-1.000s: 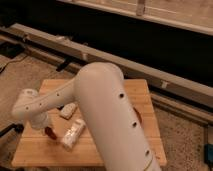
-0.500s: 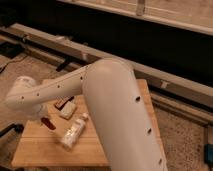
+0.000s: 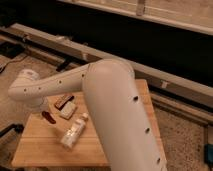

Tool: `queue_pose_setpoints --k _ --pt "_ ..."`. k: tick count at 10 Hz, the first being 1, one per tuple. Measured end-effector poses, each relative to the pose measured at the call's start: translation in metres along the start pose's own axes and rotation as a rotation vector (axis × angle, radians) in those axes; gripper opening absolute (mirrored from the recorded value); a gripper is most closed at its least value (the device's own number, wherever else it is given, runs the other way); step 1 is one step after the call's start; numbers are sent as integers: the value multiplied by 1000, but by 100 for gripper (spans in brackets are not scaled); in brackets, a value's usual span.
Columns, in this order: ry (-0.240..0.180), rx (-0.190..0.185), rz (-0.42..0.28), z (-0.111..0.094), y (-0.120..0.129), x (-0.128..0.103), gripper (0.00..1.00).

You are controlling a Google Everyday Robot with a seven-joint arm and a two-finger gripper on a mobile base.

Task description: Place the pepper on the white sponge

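Observation:
The dark red pepper (image 3: 49, 118) is at the left part of the wooden table (image 3: 120, 150), right under the end of my arm. My gripper (image 3: 44, 112) hangs below the white wrist at the left, right at the pepper; whether it holds the pepper does not show. The cream-white sponge (image 3: 67, 111) lies just right of the pepper, a short gap away, with nothing on it.
A brown-and-white bar (image 3: 63, 100) lies just behind the sponge. A white bottle (image 3: 74, 131) lies on its side in front of the sponge. My big white arm (image 3: 115, 115) covers the table's right half. Dark rails run behind the table.
The wrist has swung left and up. The pepper sits a little higher in view than before, while the sponge and the bottle stay put.

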Motion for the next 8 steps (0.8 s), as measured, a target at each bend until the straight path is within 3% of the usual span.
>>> queue_pose_setpoints --k 5,8 --pt "-3 -3 -1 2 3 0 20" --pt "-21 -2 -3 6 35 1 20"
